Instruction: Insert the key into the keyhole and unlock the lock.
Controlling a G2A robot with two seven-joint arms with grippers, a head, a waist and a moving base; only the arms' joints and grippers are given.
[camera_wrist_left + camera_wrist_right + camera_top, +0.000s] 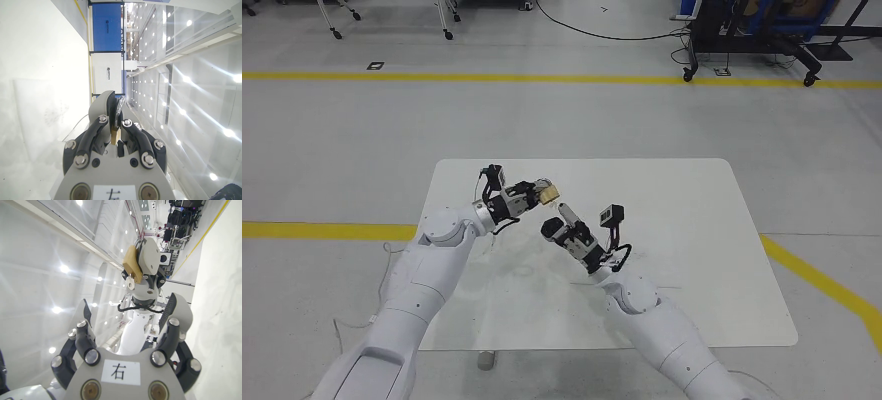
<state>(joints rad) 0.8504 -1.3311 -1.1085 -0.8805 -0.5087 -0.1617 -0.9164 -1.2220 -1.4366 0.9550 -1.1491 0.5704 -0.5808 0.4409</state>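
A brass padlock (548,193) is held up above the white table (692,260) by my left gripper (539,190), which is shut on it. In the left wrist view the brass body (115,135) and silver shackle (120,105) sit clamped between the pads of the left gripper (115,100). The right wrist view shows the padlock (132,262) with a silver key (130,283) sticking out of its bottom end. My right gripper (129,298) is open, a short way from the key head and facing it, with nothing between its fingers. From above, the right gripper (555,220) is just below the lock.
The table's far and right parts are bare white surface. Yellow tape lines (542,77) cross the grey floor around it. Wheeled frames and a dark cart (752,40) stand far behind the table.
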